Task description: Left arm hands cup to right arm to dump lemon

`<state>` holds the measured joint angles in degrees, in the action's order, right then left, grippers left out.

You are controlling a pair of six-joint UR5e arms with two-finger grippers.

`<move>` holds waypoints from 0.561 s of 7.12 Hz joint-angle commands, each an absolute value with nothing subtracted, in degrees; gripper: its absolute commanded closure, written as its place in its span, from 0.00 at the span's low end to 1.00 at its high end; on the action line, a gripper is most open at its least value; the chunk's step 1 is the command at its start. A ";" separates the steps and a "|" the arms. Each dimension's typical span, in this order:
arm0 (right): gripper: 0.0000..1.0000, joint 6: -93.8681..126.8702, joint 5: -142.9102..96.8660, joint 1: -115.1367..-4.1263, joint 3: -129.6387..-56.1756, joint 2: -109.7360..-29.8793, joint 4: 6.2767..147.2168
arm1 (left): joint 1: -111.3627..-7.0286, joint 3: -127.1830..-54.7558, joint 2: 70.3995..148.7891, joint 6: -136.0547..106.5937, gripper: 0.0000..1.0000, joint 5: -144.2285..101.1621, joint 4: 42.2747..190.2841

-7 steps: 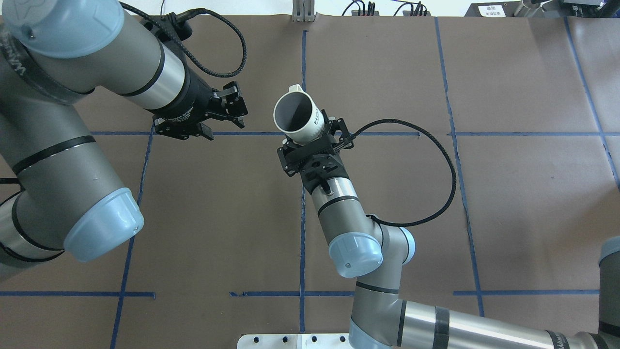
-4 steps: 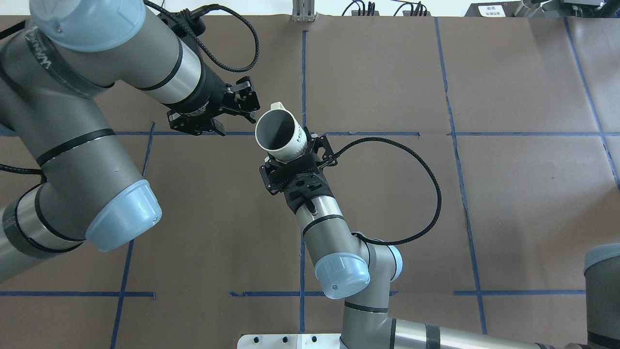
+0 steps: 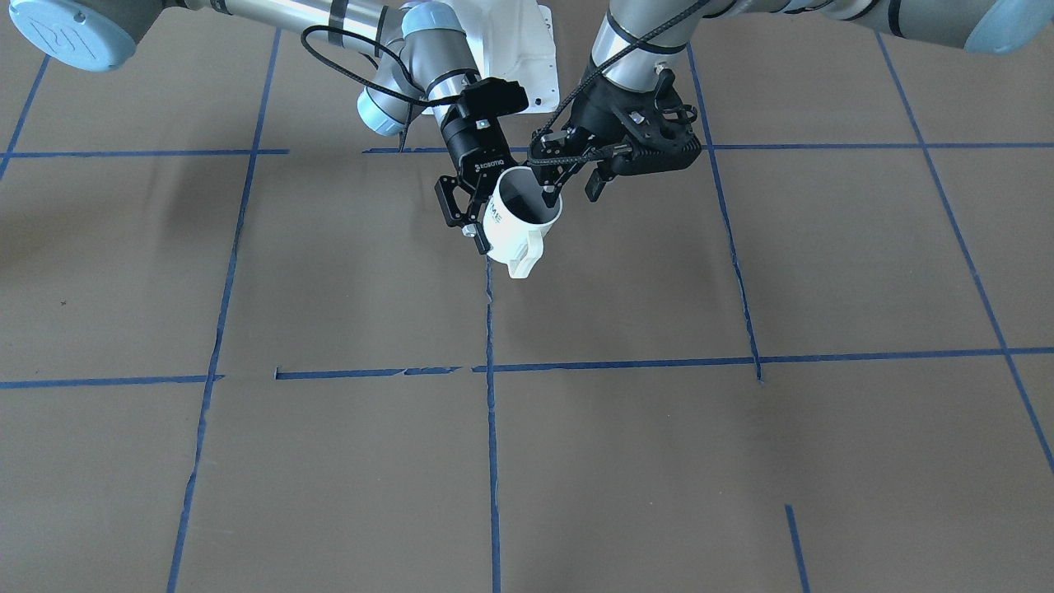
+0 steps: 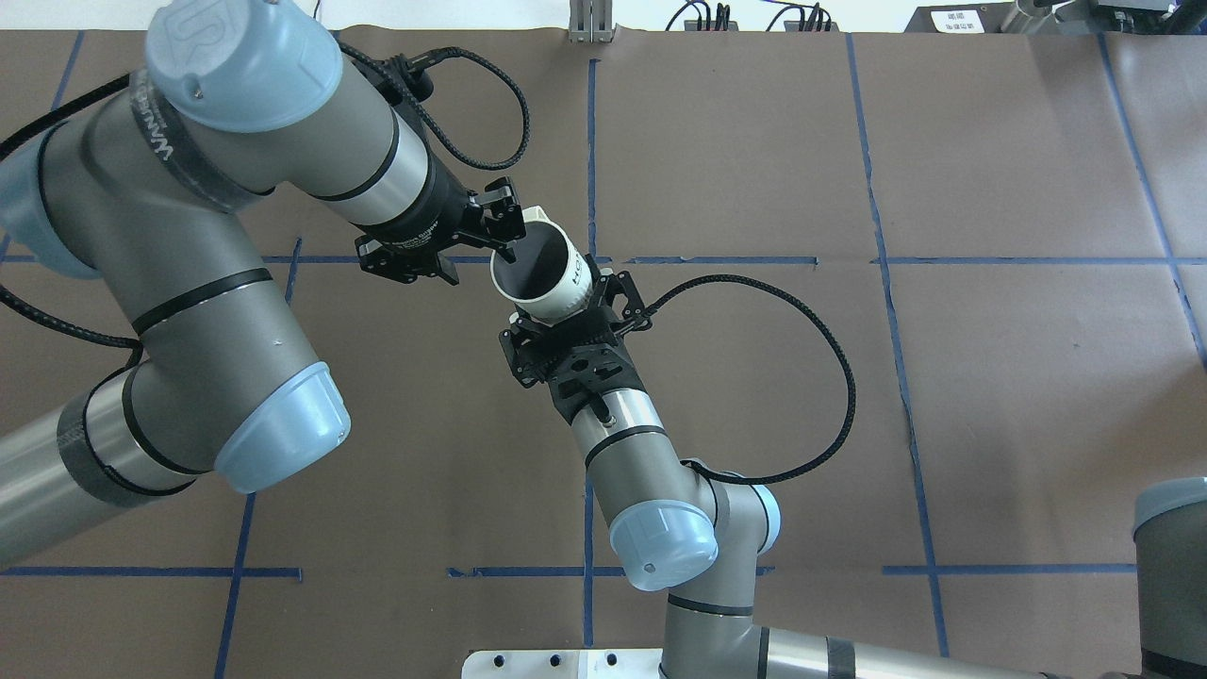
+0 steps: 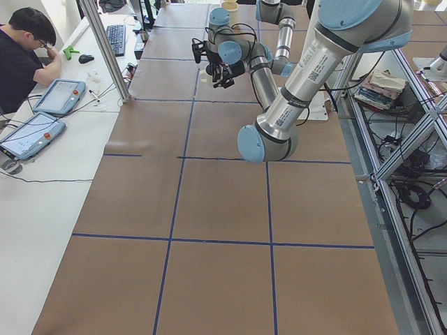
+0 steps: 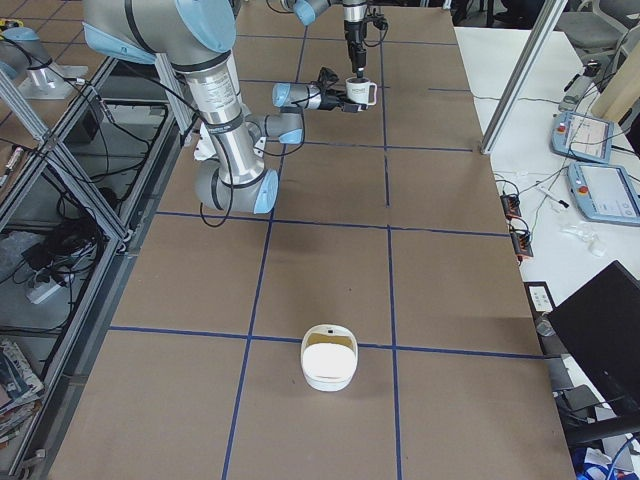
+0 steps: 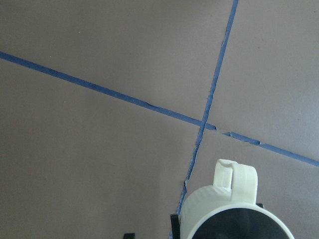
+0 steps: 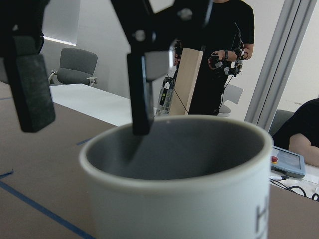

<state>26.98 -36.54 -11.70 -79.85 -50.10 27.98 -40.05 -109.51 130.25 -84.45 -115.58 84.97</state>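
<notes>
The white smooth cup (image 4: 552,283) with black lettering is held above the table, tilted, handle pointing away from the robot. My right gripper (image 4: 570,319), marked ROBOTIQ (image 3: 482,216), is shut on the cup's lower body. My left gripper (image 4: 483,256) is open at the cup's rim. In the right wrist view one of its fingers (image 8: 142,79) reaches inside the cup (image 8: 189,189) and the other finger (image 8: 32,84) stands outside the wall. The front view (image 3: 571,191) shows the same. The cup (image 7: 232,209) shows at the bottom of the left wrist view. No lemon shows inside.
The table is brown paper with blue tape lines (image 4: 590,141). A white bowl-like container (image 6: 330,357) stands at the table's end on the robot's right. An operator (image 5: 28,42) sits beside the table with tablets. Both arms' cables loop near the grippers.
My right arm has carried the cup leftwards. My left arm has moved right to meet it, and one left finger now sits inside the rim.
</notes>
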 commanded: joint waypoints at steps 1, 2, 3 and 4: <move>0.75 26.98 -36.39 -11.17 -79.89 -50.10 27.95 | -39.73 -109.25 130.25 -84.46 0.39 -115.58 84.99; 0.75 26.90 -36.47 -11.16 -79.89 -50.10 27.86 | -39.64 -109.34 130.34 -84.64 0.45 -115.58 84.99; 0.75 26.89 -36.47 -11.16 -79.89 -50.10 27.86 | -39.29 -109.25 130.25 -84.73 0.62 -115.58 85.08; 0.75 26.89 -36.47 -11.16 -79.98 -50.01 27.86 | -38.77 -109.25 130.25 -84.64 0.81 -115.40 84.99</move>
